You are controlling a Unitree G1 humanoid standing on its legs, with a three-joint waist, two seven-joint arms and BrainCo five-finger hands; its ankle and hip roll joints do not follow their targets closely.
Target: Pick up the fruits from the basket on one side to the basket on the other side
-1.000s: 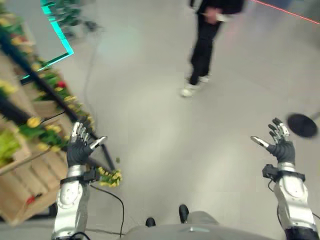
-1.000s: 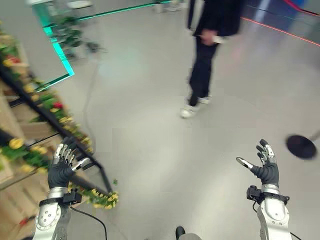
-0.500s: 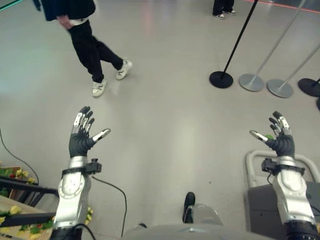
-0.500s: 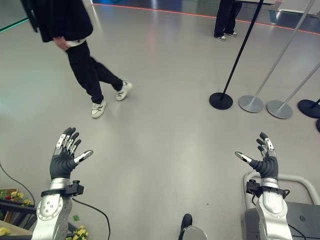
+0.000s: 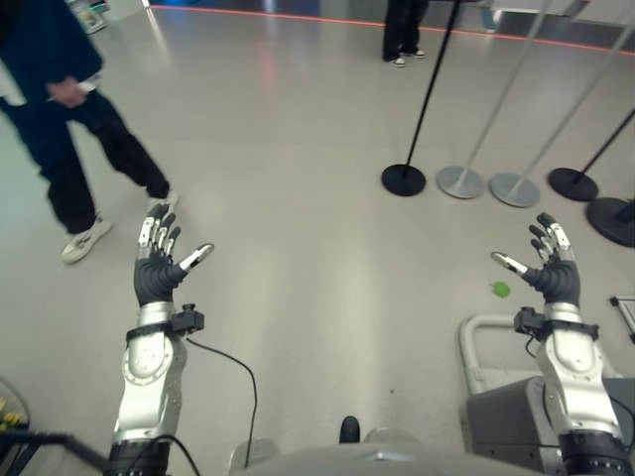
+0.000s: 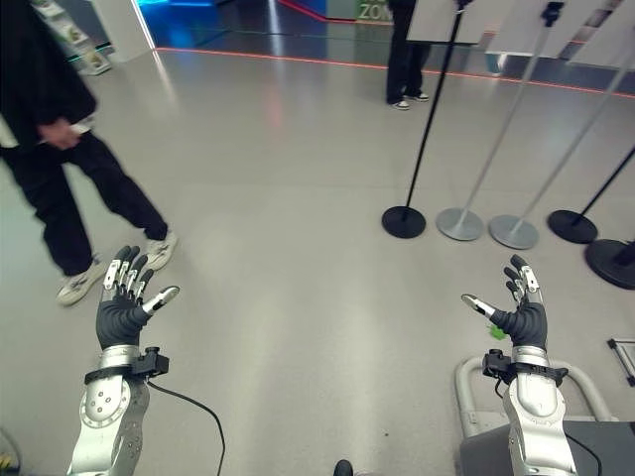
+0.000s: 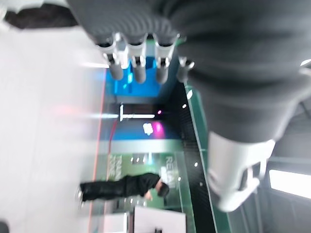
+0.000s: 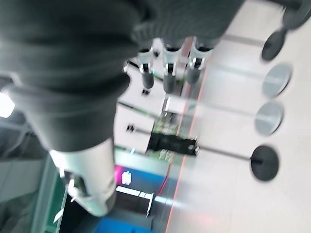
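My left hand [image 5: 157, 275] is raised at the lower left, palm facing inward, fingers straight and spread, holding nothing. My right hand [image 5: 552, 277] is raised the same way at the lower right, open and empty. A small green thing [image 5: 501, 289] lies on the grey floor just left of the right hand; I cannot tell what it is. In the left wrist view the left hand's fingers [image 7: 138, 68] stretch out straight, as do the right hand's fingers [image 8: 167, 73] in the right wrist view.
A person in dark clothes and white shoes [image 5: 60, 149] walks at the left. Barrier posts on round bases [image 5: 404, 179] [image 5: 514, 188] stand ahead on the right, another person [image 5: 402, 30] behind them. A grey tubular frame [image 5: 478, 337] sits low beside my right arm.
The camera has swung right: the flower shelves have left the picture, the walking person has slid to the left, and the posts have come closer. Both hands keep the same raised open pose.
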